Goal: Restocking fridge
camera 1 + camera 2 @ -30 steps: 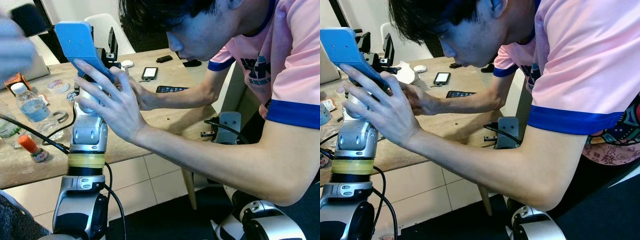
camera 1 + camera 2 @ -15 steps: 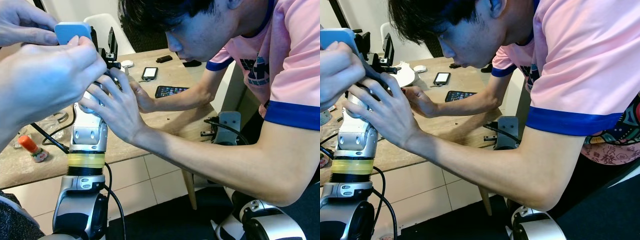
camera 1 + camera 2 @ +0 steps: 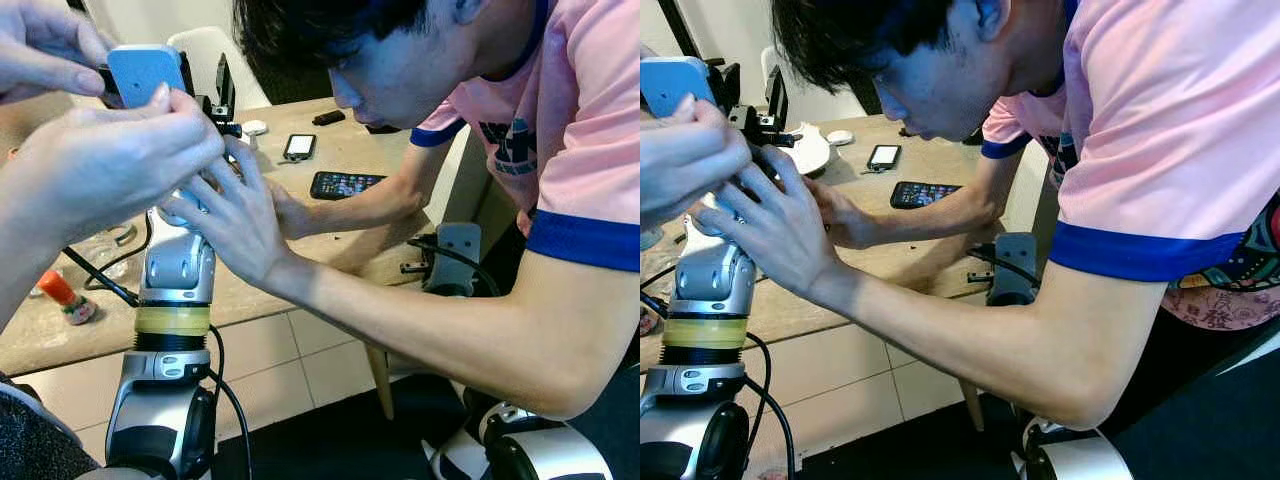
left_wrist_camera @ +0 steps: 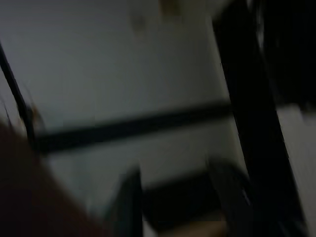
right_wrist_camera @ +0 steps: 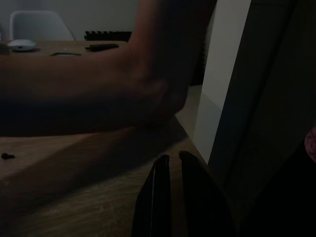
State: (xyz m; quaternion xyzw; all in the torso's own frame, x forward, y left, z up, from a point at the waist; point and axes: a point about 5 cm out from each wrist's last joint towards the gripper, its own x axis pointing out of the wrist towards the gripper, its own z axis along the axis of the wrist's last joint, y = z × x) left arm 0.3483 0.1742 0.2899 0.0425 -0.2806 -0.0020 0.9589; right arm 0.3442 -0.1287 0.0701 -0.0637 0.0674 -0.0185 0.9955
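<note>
Nothing is being restocked right now. The left arm (image 3: 175, 270) stands upright in front of the counter (image 3: 330, 225), and people are working on its wrist. One person leans in from the right with a hand (image 3: 235, 215) cupped round the top of the arm. A second person's hand (image 3: 100, 170) comes in from the left and pinches a blue plate (image 3: 145, 70) up there. The left gripper (image 3: 215, 105) is mostly buried under those hands, and its wrist view is a blur, so I can't tell how its jaws stand. The right gripper (image 5: 173, 157) sits low at the counter edge under the leaning person's forearm, jaws closed to a thin slit with nothing between them.

Risks, as I judge them:
- If the left arm moved or the jaws cycled with fingers wrapped round the wrist, someone would get pinched.
- The black cable (image 3: 100, 285) runs across beside the arm, so a swing could snag it and drag things off the counter.
- The right arm is under the person's arm and would hit them if it lifted.

I can't tell which item is meant for the fridge. The likeliest stock is a small orange-capped bottle (image 3: 65, 298) standing upright on the counter, left of the left arm and well apart from both grippers. Its long axis is vertical — cap end up. Two phones (image 3: 298, 146) (image 3: 340, 183) lie flat further back.
</note>
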